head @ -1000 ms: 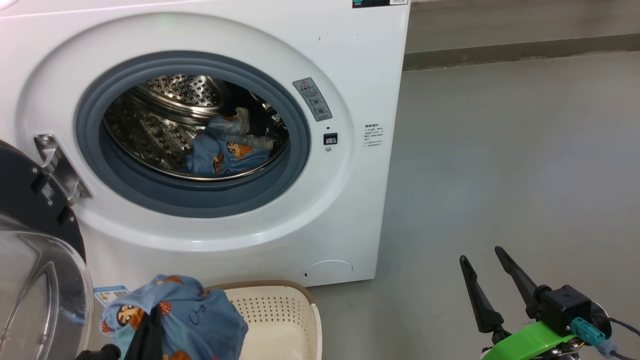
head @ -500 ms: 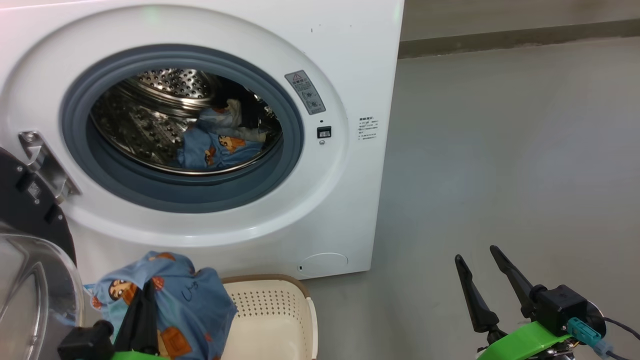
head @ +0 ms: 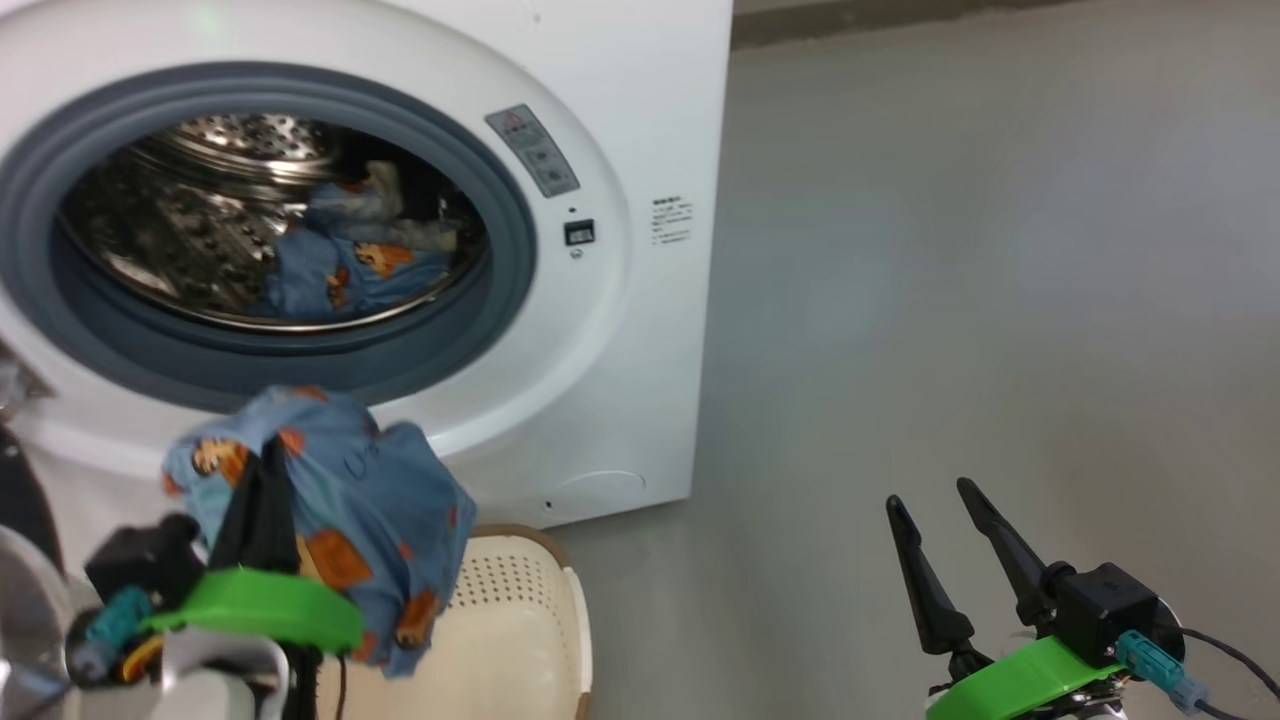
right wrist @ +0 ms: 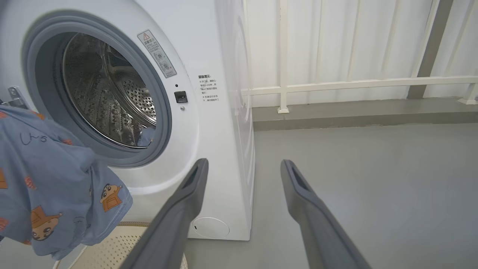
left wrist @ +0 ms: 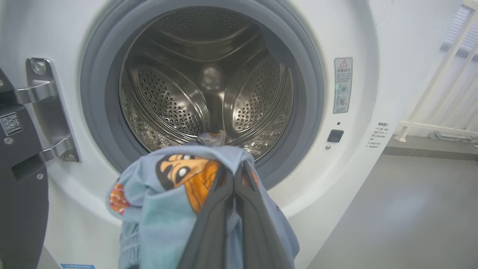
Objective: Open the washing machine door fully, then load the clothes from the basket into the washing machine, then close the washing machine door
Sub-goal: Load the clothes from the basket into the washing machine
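Observation:
The white washing machine (head: 640, 120) stands with its mouth uncovered, and a blue printed garment (head: 340, 275) lies in the steel drum (left wrist: 205, 86). The washing machine door (left wrist: 18, 186) is swung out to the left on its hinge, its glass bowl at the head view's lower left edge (head: 20, 600). My left gripper (head: 265, 455) is shut on another piece of the clothes (head: 340, 500), a light blue cartoon-print garment hanging above the cream basket (head: 520, 620) and just below the drum's grey gasket. In the left wrist view the shut fingers (left wrist: 234, 168) pinch the garment (left wrist: 168, 209). My right gripper (head: 928, 493) stands open over the floor.
Grey floor (head: 1000, 300) stretches free to the right of the machine. A white railing (right wrist: 336, 84) and a low ledge run behind it. The right wrist view has the garment (right wrist: 48, 186) hanging left of the open right gripper (right wrist: 243, 163), above the basket (right wrist: 112, 246).
The head camera has shifted. My left gripper has lifted the garment up from the basket toward the drum opening. The right gripper stays open and still.

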